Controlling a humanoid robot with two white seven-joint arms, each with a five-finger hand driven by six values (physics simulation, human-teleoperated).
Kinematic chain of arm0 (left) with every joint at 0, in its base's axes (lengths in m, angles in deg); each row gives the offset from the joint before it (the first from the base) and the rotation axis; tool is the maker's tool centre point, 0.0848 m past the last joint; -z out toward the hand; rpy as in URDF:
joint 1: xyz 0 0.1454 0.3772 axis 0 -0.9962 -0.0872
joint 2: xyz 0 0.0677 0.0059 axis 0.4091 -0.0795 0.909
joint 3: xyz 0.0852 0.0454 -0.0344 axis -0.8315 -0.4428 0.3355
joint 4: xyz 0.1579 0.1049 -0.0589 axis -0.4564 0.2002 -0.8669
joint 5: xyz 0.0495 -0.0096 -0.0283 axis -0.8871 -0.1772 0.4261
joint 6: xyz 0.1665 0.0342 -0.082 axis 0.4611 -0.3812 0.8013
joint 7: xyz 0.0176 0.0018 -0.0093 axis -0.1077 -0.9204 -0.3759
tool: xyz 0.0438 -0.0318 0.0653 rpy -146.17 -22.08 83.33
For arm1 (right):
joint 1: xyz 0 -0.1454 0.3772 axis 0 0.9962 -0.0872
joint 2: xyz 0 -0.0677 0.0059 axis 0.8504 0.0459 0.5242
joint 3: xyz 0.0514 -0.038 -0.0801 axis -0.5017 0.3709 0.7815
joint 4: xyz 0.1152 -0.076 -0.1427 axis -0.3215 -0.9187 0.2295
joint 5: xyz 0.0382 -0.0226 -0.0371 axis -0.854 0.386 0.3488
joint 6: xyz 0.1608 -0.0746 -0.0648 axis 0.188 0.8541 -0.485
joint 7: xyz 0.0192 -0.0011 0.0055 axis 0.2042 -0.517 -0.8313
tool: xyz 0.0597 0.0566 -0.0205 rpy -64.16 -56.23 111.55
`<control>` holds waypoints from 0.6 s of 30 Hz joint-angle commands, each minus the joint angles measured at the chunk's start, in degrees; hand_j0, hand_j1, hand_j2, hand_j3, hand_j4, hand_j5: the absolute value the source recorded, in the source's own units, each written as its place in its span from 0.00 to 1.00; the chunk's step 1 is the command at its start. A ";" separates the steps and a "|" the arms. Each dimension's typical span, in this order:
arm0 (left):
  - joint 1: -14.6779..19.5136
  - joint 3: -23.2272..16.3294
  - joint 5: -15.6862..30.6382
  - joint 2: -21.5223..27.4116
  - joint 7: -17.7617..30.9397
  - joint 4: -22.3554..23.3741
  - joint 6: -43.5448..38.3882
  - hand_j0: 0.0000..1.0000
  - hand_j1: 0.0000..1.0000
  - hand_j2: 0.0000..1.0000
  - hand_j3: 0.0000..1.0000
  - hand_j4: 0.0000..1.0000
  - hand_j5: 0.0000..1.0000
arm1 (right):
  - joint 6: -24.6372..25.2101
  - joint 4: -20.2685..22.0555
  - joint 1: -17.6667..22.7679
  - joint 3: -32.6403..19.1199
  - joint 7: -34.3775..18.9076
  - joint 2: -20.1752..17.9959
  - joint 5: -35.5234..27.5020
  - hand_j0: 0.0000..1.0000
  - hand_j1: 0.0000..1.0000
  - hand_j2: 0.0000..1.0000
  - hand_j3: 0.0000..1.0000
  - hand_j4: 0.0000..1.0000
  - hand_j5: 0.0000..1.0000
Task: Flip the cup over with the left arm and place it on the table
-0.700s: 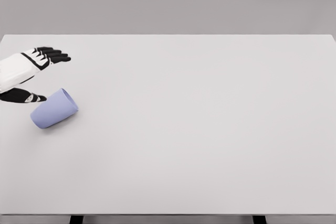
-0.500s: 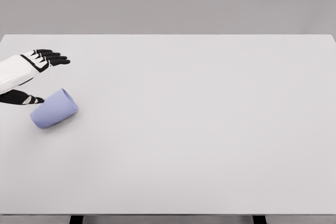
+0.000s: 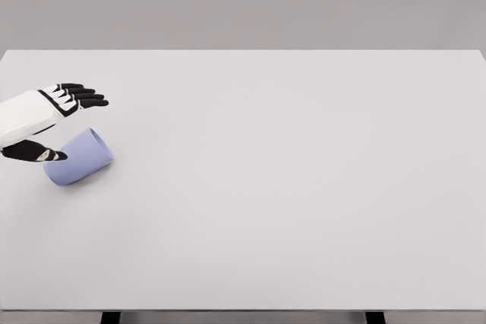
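A pale blue cup [image 3: 80, 157] lies on its side on the white table [image 3: 288, 180] near the left edge, one end pointing to the upper right. My left hand [image 3: 64, 123] comes in from the left edge and hovers over the cup's left part. Its black fingers [image 3: 87, 96] are spread out above the cup, and the thumb [image 3: 34, 152] overlaps the cup's lower left end. The hand is open and holds nothing. Whether the thumb touches the cup I cannot tell.
The table's far edge runs across the top against a grey wall. Two dark table legs [image 3: 111, 317] show at the bottom edge.
The left hand has come down and slightly right toward the cup; its thumb now overlaps the cup's end. The cup has not moved.
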 commanded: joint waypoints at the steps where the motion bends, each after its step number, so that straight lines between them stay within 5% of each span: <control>1: 0.00 0.03 0.51 0.09 -0.02 -0.48 -0.07 1.00 1.00 1.00 1.00 1.00 1.00 | 0.00 0.00 0.00 0.00 -0.03 0.00 0.00 1.00 1.00 1.00 1.00 1.00 1.00; 7: -0.09 0.12 2.00 0.00 -0.46 -1.19 -0.07 1.00 1.00 1.00 1.00 1.00 1.00 | 0.00 0.00 0.00 0.00 -0.03 0.00 0.00 1.00 1.00 1.00 1.00 1.00 1.00; 18: -3.07 -3.84 20.36 2.11 0.07 -9.80 -2.90 1.00 1.00 1.00 1.00 1.00 1.00 | 0.00 0.00 0.00 0.00 -0.03 0.00 0.00 1.00 1.00 1.00 1.00 1.00 1.00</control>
